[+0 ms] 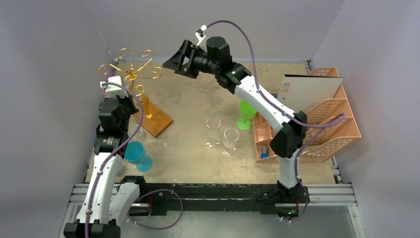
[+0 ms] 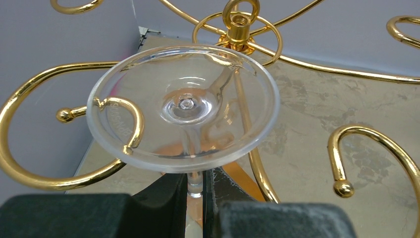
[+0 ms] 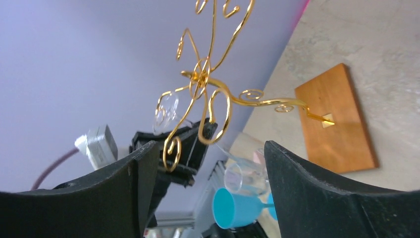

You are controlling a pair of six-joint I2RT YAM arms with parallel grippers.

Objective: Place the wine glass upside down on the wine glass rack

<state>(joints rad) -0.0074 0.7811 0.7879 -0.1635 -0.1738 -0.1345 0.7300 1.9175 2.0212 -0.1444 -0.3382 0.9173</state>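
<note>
- Rack first: the wine glass rack [image 1: 131,74] stands at ten o'clock on the table in the top view, with gold wire curls on a thin stem and a flat wooden base [image 1: 156,119].
- Your right gripper [image 3: 209,148] hangs high over mid-table with its jaws spread wide and empty, pointed towards the rack.
- Your left gripper [image 2: 196,191] is clenched on the stem of the wine glass [image 2: 183,106], right up among the curls.
- The glass is already inverted, foot up and bowl hanging out of sight below the fingers.
- Handling, as I judge it: light, rigid, slick and likely fragile. It will not flex, so any knock on the wire goes straight into that thin stem.
- The stem is the right place to hold. Grip low enough that a bare length stays free under the foot to slide into a curl.
- The foot is a clear round disc with a thick rim, the widest part showing in the left wrist view.
- Through it, at nine o'clock, you see a small curl with a ball tip. I cannot tell if they touch.
- The rack's threaded hub sits at twelve o'clock, and another ball-tipped curl [image 2: 341,163] at four o'clock.
- The stem is slender and transparent, flaring into the foot's centre.
</note>
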